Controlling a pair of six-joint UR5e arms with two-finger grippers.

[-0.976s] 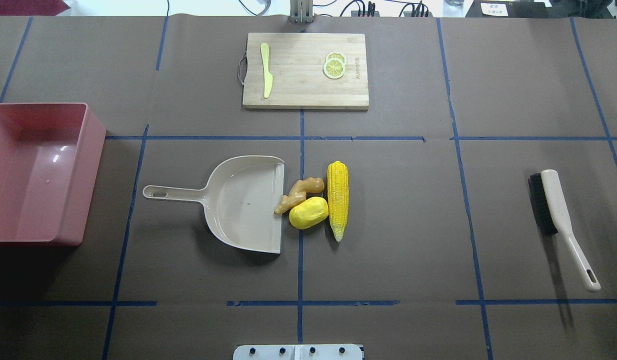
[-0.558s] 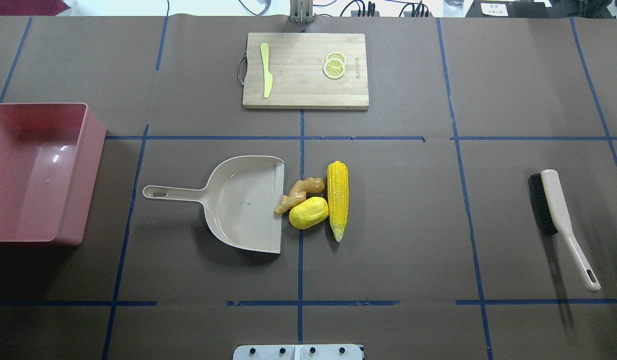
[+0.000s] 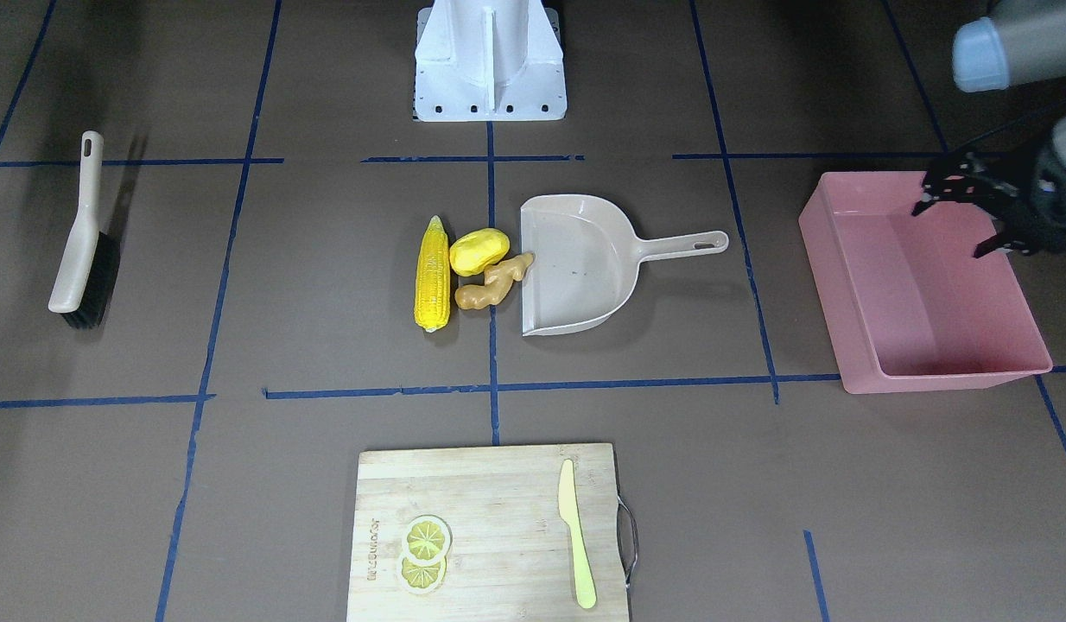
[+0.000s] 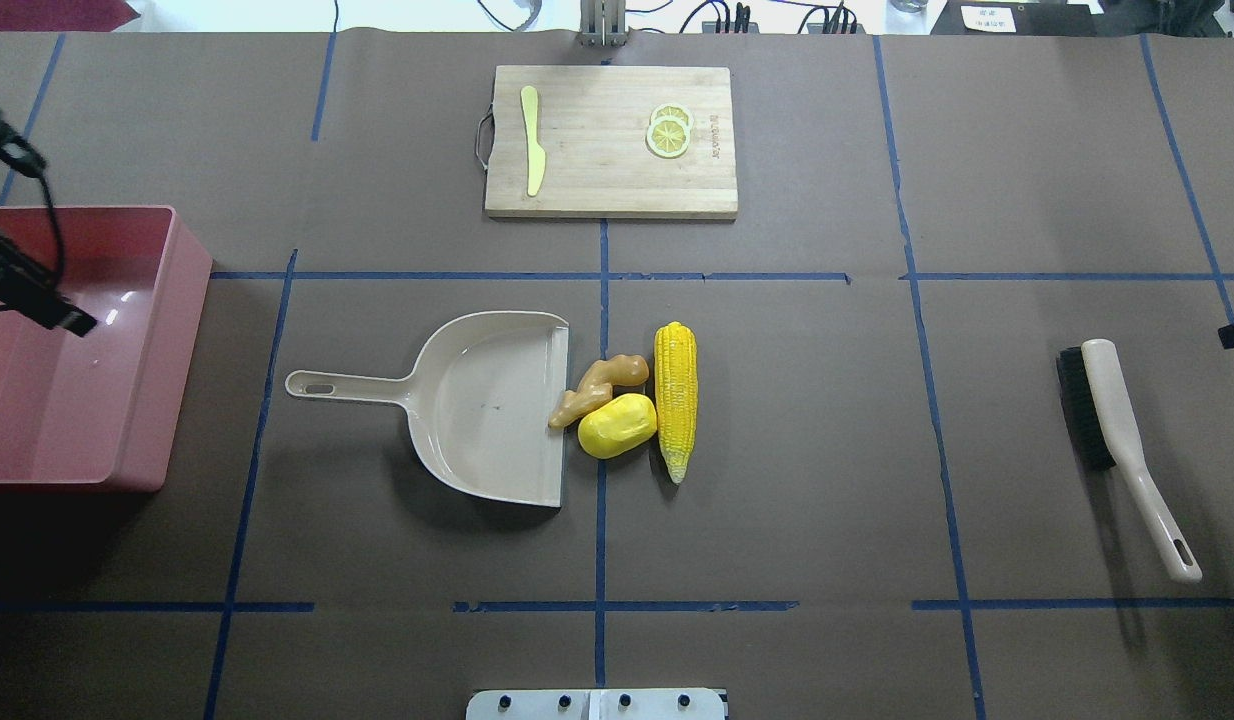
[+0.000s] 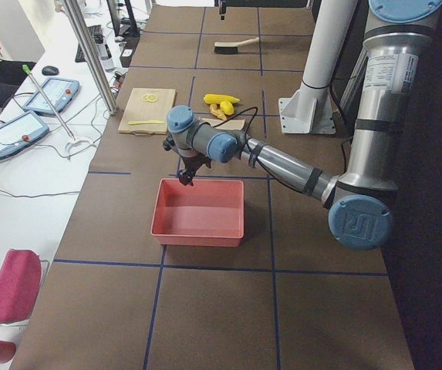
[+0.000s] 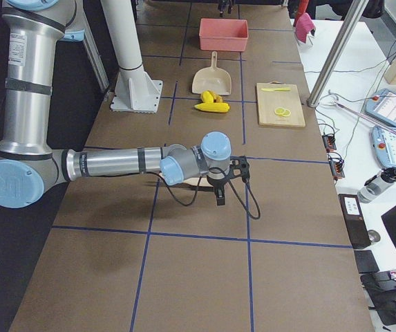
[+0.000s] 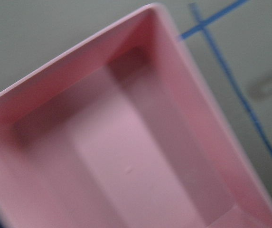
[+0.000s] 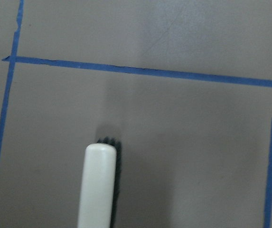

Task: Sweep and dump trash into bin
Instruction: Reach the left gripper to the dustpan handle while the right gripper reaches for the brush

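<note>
Above the large pink rectangular plastic tub (image 3: 956, 384) we see our left pincer (image 3: 948, 233) open; right pincer (image 6: 229, 181), can't tell.

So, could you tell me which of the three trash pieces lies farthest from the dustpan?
The corn cob: the ginger root and potato sit between it and the dustpan.

Your work surface is a dark brown paper-covered table (image 4: 777, 400), ruled into large squares by blue tape lines (image 4: 602, 540). Outward from the left gripper (image 5: 186, 171), past the table's edge, a long white workbench (image 5: 43, 200) runs alongside. It carries two blue-edged tablet pendants (image 5: 55, 94) and a slanted silver metal post (image 5: 89, 50). A crumpled red cloth (image 5: 8, 287) lies at its near end. Light comes from above, leaving soft shadows.
</note>
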